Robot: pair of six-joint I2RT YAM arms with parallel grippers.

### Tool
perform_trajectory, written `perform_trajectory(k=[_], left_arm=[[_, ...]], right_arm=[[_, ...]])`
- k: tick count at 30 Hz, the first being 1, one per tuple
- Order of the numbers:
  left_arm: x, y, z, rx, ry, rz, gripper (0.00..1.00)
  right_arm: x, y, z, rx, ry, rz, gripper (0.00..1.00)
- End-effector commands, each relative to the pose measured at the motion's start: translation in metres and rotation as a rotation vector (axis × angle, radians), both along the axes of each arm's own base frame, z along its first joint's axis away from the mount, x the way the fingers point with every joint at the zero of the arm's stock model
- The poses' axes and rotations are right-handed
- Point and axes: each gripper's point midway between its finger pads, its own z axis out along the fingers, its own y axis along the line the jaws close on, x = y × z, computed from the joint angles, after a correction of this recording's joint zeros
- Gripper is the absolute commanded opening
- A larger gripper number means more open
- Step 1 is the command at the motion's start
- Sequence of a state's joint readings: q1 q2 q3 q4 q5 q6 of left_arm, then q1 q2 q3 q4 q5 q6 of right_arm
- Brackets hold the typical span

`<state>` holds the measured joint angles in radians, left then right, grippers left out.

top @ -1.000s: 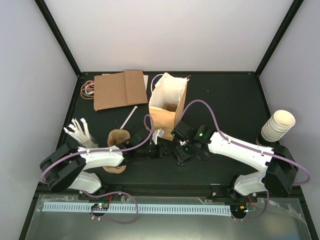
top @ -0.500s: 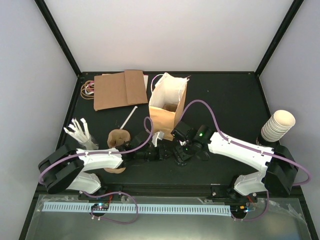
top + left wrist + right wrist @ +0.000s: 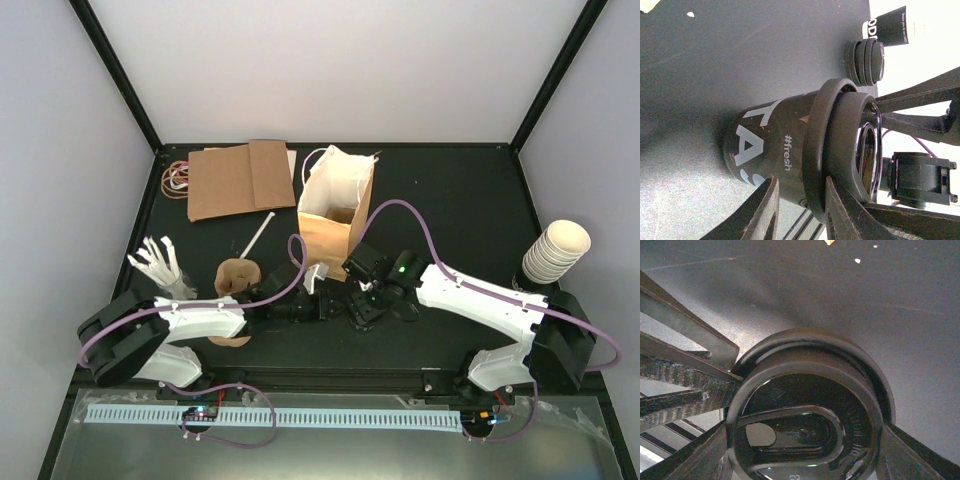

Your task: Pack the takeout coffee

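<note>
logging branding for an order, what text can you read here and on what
"#fresh": white print on the dark paper cup with a black plastic lid.
"A", then a cut-off letter: big white print, same cup.
"OD", cut off: second dark cup behind; its small print is unreadable.
Raised lettering on the black lid, right wrist view: too faint to read.

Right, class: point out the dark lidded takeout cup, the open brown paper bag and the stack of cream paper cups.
dark lidded takeout cup (image 3: 765,145): left wrist view, printed side wall.
open brown paper bag (image 3: 325,235): top view, front wall.
stack of cream paper cups (image 3: 567,239): top view, top cup's mouth.
</note>
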<state>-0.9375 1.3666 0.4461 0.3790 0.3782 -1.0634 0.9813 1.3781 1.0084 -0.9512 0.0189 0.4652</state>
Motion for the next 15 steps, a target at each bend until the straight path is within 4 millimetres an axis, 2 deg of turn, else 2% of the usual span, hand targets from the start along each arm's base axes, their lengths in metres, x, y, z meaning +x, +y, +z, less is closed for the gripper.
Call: perform_trajectory(k=[1, 15], left_arm=[[-0.029, 0.019, -0.045, 0.181, 0.104, -0.052, 0.28], [0.006, 0.007, -0.005, 0.148, 0.014, -0.042, 0.28]], right_arm=[[-0.035, -0.013, -0.045, -0.092, 0.189, 0.030, 0.71], [-0.037, -0.009, -0.041, -0.068, 0.190, 0.062, 0.71]])
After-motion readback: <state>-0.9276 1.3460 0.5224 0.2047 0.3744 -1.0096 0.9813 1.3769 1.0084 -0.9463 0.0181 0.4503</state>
